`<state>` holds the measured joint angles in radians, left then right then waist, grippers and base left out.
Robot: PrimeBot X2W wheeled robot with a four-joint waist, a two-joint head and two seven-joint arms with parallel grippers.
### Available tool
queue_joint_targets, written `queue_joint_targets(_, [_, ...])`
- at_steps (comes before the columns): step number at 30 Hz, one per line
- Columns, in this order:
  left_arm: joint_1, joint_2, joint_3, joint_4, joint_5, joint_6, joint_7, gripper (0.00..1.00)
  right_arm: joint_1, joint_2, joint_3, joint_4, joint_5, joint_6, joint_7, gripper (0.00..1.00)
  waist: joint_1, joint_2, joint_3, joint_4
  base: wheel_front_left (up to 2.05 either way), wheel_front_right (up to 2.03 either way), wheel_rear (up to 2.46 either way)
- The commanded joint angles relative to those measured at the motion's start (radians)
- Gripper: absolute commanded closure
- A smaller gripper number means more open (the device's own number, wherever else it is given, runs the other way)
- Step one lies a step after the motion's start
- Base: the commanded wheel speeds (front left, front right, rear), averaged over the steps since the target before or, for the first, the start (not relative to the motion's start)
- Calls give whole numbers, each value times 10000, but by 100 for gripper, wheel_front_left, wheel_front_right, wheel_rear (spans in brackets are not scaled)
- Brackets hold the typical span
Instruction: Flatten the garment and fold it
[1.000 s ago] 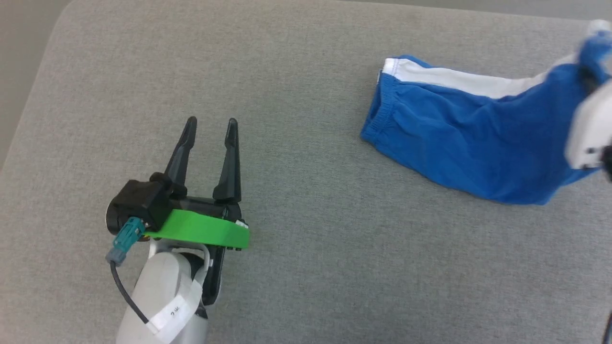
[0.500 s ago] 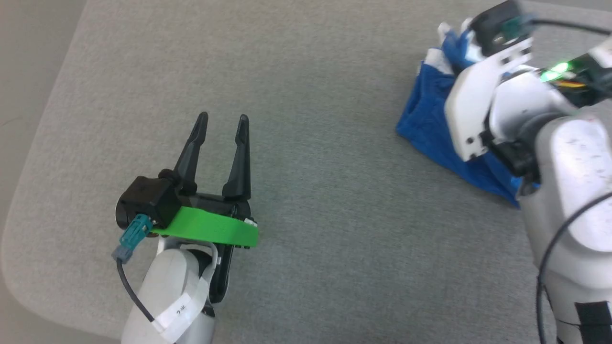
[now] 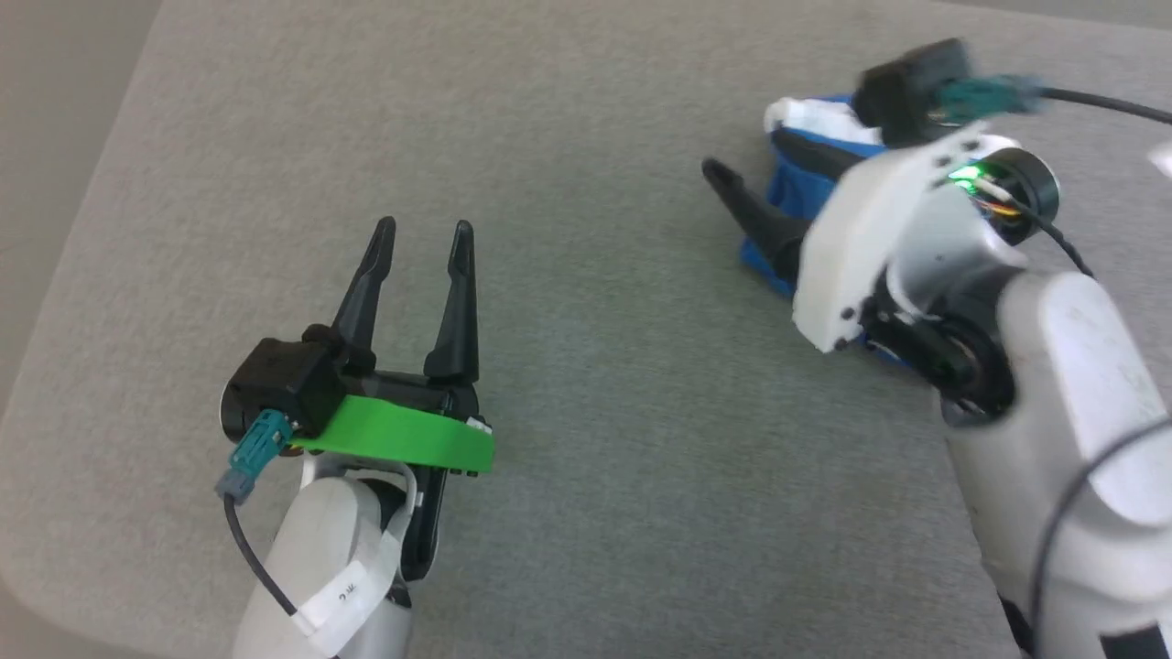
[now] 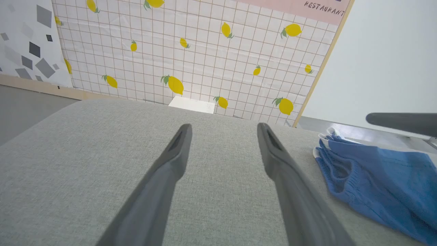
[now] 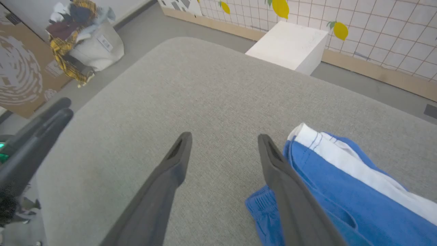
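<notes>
Both pincers are released: the left pincer (image 3: 421,224) over bare counter (image 3: 595,412), the right pincer (image 3: 743,152) above the waistband end of the garment (image 3: 789,194), bunched at the counter's right. The right wrist view adds a clothes-filled basket (image 5: 92,44) on the floor; the left wrist view, a lemon-patterned wall (image 4: 191,51)

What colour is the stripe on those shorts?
White, on bright blue fabric shorts; clearest in the right wrist view.

The blurred right arm (image 3: 1053,348) hides most of the garment (image 3: 789,199).
</notes>
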<state>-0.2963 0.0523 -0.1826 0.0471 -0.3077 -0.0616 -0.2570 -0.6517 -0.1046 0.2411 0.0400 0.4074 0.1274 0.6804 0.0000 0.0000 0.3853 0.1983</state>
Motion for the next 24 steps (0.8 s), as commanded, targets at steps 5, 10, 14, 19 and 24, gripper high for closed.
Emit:
queue_joint_targets(5, [48,-20,53,72,189,-134,-47,0,940,153,-1246,-1507,625,33,-1303,0,0,0,-617,-889,0,0,0])
queue_joint_targets(10, [60,-20,93,92,263,-186,-47,0,1935,401,-3005,-1804,503,33,-2359,0,0,0,-800,-1226,0,0,0])
queue_joint_targets(14, [42,-20,104,85,301,-218,-47,0,2486,517,-4304,-1241,893,33,-2738,0,0,0,-798,-1332,0,0,0])
queue_joint_targets(19, [-36,-20,143,12,307,-205,-47,0,2574,539,-5255,46,1333,33,-2691,0,0,0,-601,-1298,0,0,0])
queue_joint_targets(24, [-106,-20,220,-22,258,-166,-47,0,2113,541,-5352,1333,1314,33,-2068,0,0,0,-323,-1176,0,0,0])
